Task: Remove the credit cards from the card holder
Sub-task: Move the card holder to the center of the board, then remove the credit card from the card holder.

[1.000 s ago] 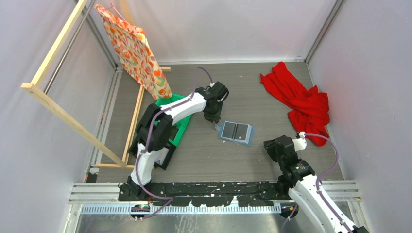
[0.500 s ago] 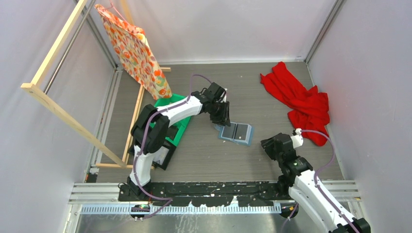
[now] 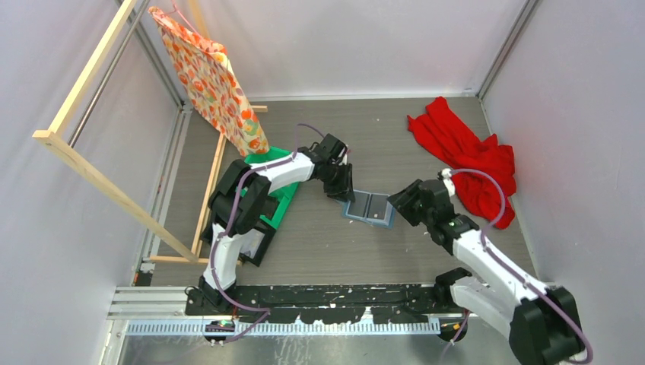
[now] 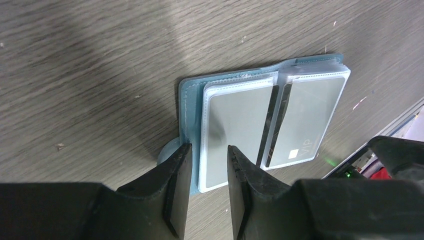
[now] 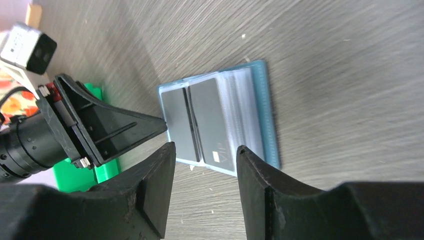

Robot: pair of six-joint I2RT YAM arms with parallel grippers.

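From above: the holder [image 3: 370,208] lies open and flat on the table [image 3: 319,236], mid-floor, between the two grippers. The left gripper [image 3: 341,195] is down at its left edge, and the right gripper [image 3: 400,205] is at its right edge. The green bin [image 3: 275,196] sits under the left arm. A red cloth [image 3: 465,158] is heaped well off at the far right, and a patterned cloth [image 3: 213,80] hangs on a wooden frame [image 3: 84,156] at the left.

Over to the left wrist: the holder [image 4: 190,107] is spread wide, with two grey cards in clear sleeves. One card [image 4: 235,127] is on the near panel, and one marked VIP [image 4: 304,120] is on the far panel. The left gripper [image 4: 206,172] has its jaws parted only a little, poised over the near panel's edge, and I can't tell if they touch it. The holder's round tab [image 4: 167,152] peeks out just beside one finger [image 4: 177,192].

Right wrist now: the right gripper [image 5: 205,167] has its jaws wide apart and gripping nothing. The holder [image 5: 266,112] shows beyond them with both dark cards [image 5: 192,125] tucked in its sleeves. The left gripper [image 5: 161,124] has its tip right at the holder's far edge, with the bin [image 5: 75,177] behind it.
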